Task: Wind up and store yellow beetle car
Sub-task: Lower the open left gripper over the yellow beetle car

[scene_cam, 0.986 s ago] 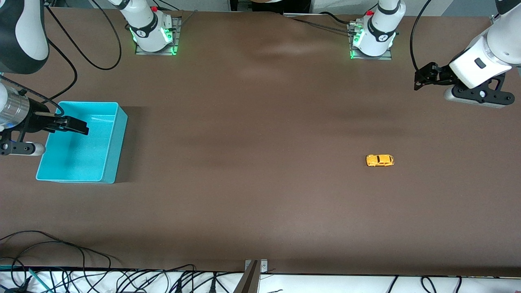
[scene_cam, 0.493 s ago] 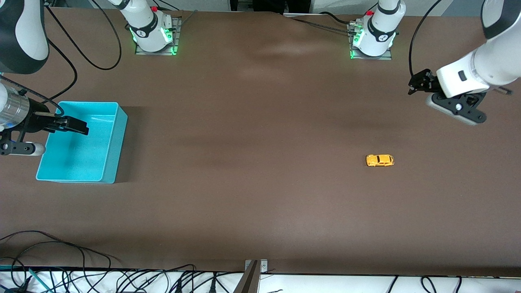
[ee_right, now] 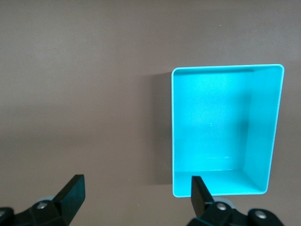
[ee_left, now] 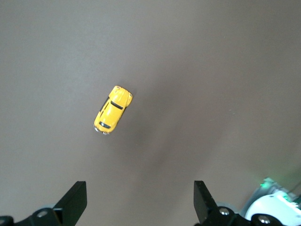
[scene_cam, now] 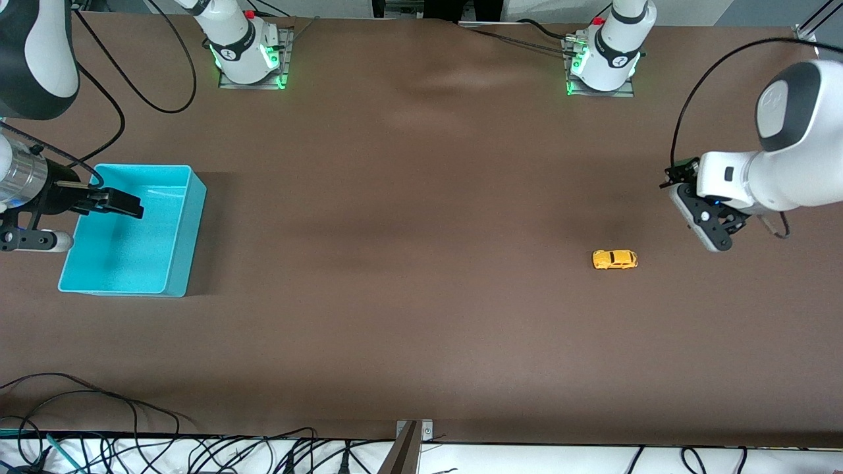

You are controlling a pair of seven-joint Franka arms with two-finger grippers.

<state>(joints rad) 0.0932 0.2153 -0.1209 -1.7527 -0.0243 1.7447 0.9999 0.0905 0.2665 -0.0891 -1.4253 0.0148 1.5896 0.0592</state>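
Observation:
The yellow beetle car (scene_cam: 614, 259) stands on its wheels on the brown table, toward the left arm's end. It also shows in the left wrist view (ee_left: 113, 109), ahead of the fingers. My left gripper (scene_cam: 674, 177) is open and empty, up in the air over bare table beside the car, apart from it; it shows in its own wrist view too (ee_left: 139, 197). My right gripper (scene_cam: 126, 203) is open and empty and hangs over the turquoise bin (scene_cam: 132, 253), which is empty. The right wrist view shows this gripper (ee_right: 136, 190) and the bin (ee_right: 211, 122).
The two arm bases (scene_cam: 247, 52) (scene_cam: 602, 62) stand along the table's edge farthest from the front camera. Cables (scene_cam: 132, 441) lie along the edge nearest that camera. A metal bracket (scene_cam: 411, 438) sits at the middle of that edge.
My left arm has swung down and toward the car, and its gripper now hangs much closer to it. The car, the bin and my right arm have not moved.

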